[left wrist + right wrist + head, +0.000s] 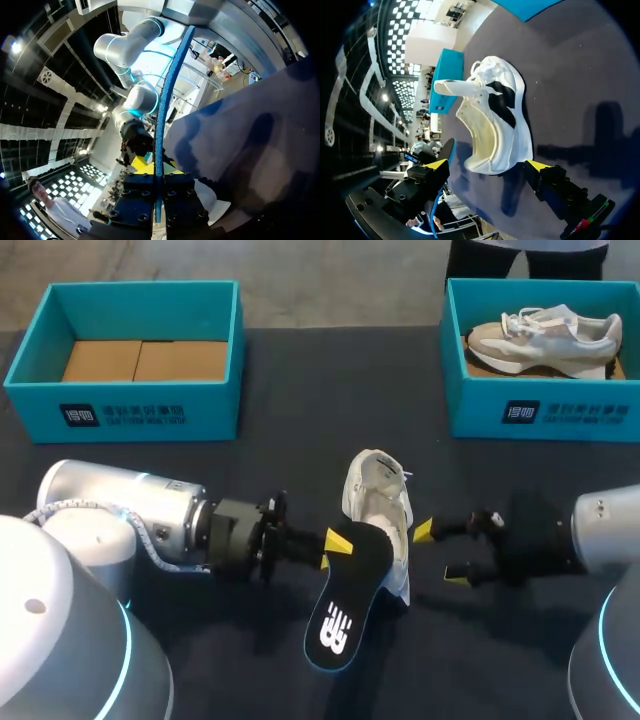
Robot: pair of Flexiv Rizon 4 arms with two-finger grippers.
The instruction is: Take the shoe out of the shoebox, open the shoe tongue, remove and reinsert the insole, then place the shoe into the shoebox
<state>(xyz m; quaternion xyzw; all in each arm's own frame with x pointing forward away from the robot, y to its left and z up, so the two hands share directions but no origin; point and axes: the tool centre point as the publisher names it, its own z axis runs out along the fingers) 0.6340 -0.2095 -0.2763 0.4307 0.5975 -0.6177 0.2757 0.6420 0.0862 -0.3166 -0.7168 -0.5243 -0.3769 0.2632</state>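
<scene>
Shoe [382, 502] central — insole [348, 605] before it, boxes [125, 415] [545, 415] behind.

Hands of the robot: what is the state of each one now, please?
Left hand: closed on the black insole.
Right hand: open, holding nothing, beside the white shoe.

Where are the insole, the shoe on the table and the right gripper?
insole [349, 588], head view, middle of its black face.
shoe [382, 505], head view, inside its open top.
right gripper [438, 554], head view, midway between its yellow tips.
</scene>
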